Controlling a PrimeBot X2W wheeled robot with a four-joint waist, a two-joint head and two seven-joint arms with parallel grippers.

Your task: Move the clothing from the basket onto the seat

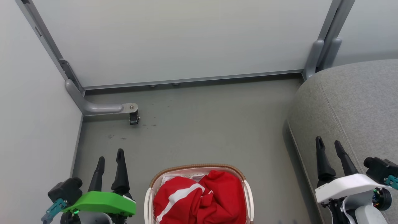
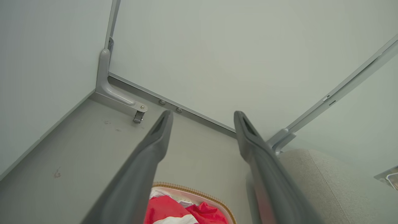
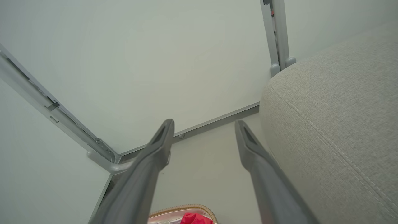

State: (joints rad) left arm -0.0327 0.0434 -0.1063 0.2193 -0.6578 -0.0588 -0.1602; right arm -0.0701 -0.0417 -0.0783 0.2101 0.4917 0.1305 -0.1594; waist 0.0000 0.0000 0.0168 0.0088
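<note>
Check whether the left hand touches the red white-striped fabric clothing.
Apart: head view shows grey floor between the open left hand and the red striped clothing.

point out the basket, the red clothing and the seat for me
basket [image 1: 196,166]: head view, on the brown rim at its far edge
clothing [image 1: 224,189]: head view, on the plain red fold atop the pile
seat [image 1: 357,102]: head view, on the bare grey top of the cushion

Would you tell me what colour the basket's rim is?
Brown braided rim; clearest in the head view.
</note>
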